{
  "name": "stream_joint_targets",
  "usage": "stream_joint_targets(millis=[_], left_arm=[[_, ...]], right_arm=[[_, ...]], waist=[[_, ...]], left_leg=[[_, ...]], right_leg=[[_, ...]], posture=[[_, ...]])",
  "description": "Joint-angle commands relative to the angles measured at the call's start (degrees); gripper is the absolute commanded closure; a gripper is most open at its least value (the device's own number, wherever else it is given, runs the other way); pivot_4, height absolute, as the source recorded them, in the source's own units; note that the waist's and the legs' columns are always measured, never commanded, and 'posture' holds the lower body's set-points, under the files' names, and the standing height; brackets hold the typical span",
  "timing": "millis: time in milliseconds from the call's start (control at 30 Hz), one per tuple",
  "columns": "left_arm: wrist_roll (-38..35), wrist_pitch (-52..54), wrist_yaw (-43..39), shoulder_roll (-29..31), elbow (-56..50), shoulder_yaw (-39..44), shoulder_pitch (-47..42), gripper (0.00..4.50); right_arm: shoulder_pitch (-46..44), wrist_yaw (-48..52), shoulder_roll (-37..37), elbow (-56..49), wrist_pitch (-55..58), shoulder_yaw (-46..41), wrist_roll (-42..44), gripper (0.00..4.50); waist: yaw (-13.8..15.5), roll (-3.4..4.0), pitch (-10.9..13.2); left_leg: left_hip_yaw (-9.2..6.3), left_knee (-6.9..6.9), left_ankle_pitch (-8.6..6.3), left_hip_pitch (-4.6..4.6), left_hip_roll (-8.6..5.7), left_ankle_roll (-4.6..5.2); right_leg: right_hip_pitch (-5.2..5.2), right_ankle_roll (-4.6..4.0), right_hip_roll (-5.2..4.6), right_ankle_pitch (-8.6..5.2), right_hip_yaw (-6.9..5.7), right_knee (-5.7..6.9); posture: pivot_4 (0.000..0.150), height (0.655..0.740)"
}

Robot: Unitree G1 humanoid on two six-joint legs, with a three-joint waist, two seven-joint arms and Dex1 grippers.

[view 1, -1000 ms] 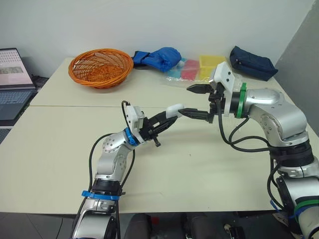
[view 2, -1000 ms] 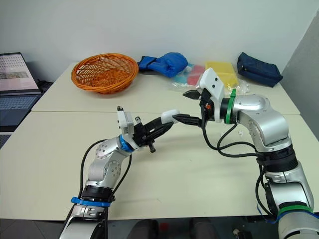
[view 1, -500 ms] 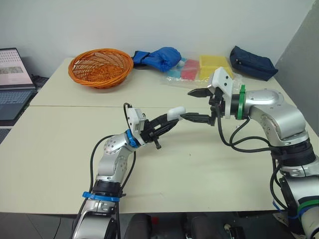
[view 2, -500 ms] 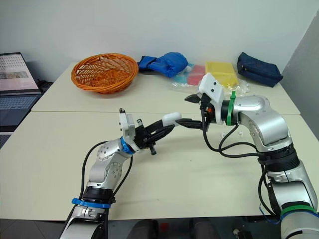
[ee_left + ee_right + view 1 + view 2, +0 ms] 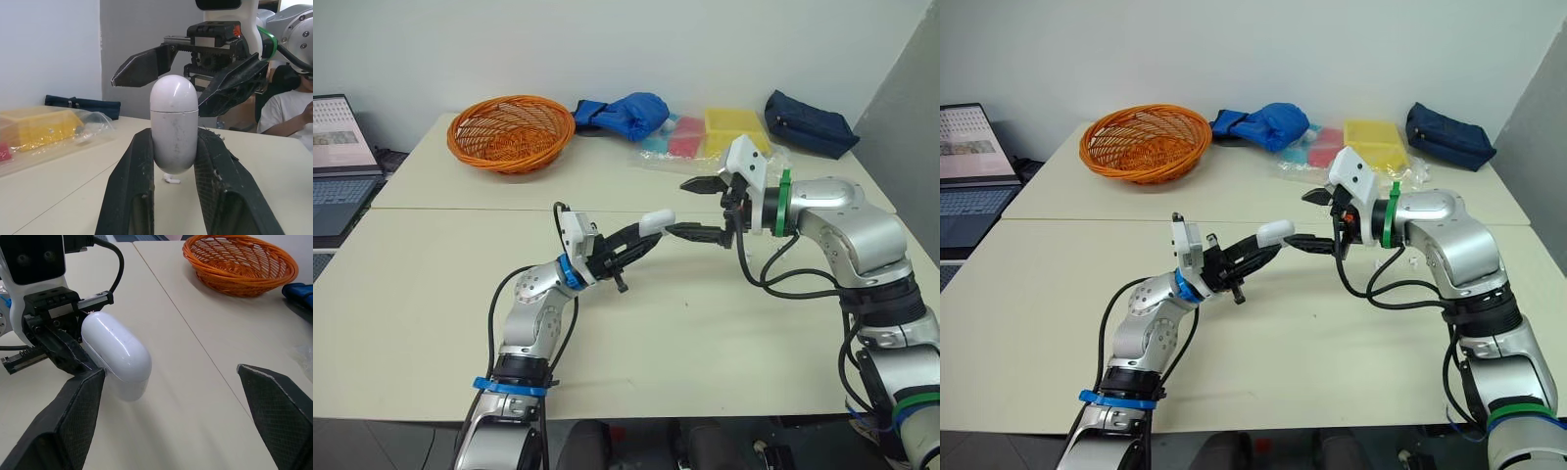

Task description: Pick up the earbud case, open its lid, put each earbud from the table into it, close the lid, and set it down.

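Note:
The white earbud case (image 5: 658,219) is held above the table's middle, its lid closed, with my left gripper (image 5: 642,235) shut on its lower half. In the left wrist view the case (image 5: 173,125) stands upright between the two black fingers (image 5: 128,196). My right gripper (image 5: 694,208) is open just right of the case, one finger above it and the other reaching its lid end. In the right wrist view the case (image 5: 117,355) lies next to one right finger (image 5: 68,421). Small white earbuds lie on the table to the right of the case.
An orange basket (image 5: 511,130) stands at the back left, with a blue bag (image 5: 625,113), a plastic bag of yellow and pink items (image 5: 710,132) and a navy pouch (image 5: 808,122) along the back edge. A laptop (image 5: 337,166) sits far left. A person in a white shirt (image 5: 286,115) sits beyond the table.
Both arms have shifted only slightly. The right gripper sank a little and stays open at the case's lid end. The left gripper keeps hold of the case.

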Motion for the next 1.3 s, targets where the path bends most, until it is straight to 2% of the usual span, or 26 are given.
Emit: stream_joint_targets(millis=[33,567,767,933,1033,1133,1300], left_arm=[[-0.61,-0.4,-1.3,-0.21,-3.11,-1.66,-0.41,3.76],[-0.48,-1.04,-1.11,0.27,-2.34,-1.76,-0.77,3.76],[1.27,-2.51,4.24,0.97,-0.98,0.69,-0.66,3.76],[0.79,-2.0,6.38,1.75,-3.15,2.23,1.42,3.76],[1.23,-2.41,8.99,1.42,-5.07,3.15,4.52,3.76],[3.24,-4.84,11.01,1.16,-6.8,2.52,6.97,3.76],[3.81,-4.71,14.3,0.77,-8.15,2.51,6.62,3.76]], right_arm=[[-2.65,-1.5,-0.27,-0.39,0.54,-3.87,1.21,0.02],[-2.72,-0.01,-1.64,-3.31,4.43,-4.89,4.41,0.02],[0.92,2.89,-8.43,-8.36,16.93,-12.64,15.55,0.02],[8.44,-2.87,-12.46,-9.37,20.55,-16.83,15.31,0.02],[16.74,-16.85,-7.69,-9.66,14.23,-16.54,5.86,0.02],[23.7,-27.54,1.11,-10.38,9.64,-15.04,0.81,0.02],[23.61,-38.77,10.39,-3.71,2.02,-14.04,-6.18,0.02]], waist=[[0.01,0.0,0.0],[0.0,0.01,0.01],[0.07,0.01,0.01],[0.08,0.01,0.01],[-0.08,0.0,-0.01],[-0.18,0.01,0.0],[-0.14,0.33,0.2]], left_leg=[[0.0,0.0,0.0,0.0,0.0,0.0],[0.01,-0.03,0.0,-0.01,0.0,0.0],[-0.05,-0.03,0.0,-0.08,0.0,0.0],[-0.05,-0.04,-0.01,-0.13,0.0,0.0],[-0.02,-0.04,-0.01,-0.06,0.0,0.0],[-0.02,-0.08,-0.01,-0.04,0.03,0.0],[0.02,-0.02,0.0,-0.03,0.0,0.0]], right_leg=[[0.0,0.0,0.0,0.0,0.0,0.0],[-0.02,0.01,-0.01,-0.01,0.01,-0.03],[-0.02,0.02,-0.03,-0.02,0.01,-0.08],[-0.02,0.02,-0.07,-0.02,0.03,-0.14],[0.01,0.04,-0.07,-0.03,0.07,-0.12],[-0.03,0.05,-0.03,-0.04,0.17,-0.07],[-0.08,0.09,0.02,0.03,0.11,0.02]], posture=[[0.15,0.74],[0.15,0.74],[0.15,0.74],[0.15,0.74],[0.15,0.74],[0.15,0.74],[0.15,0.74]])
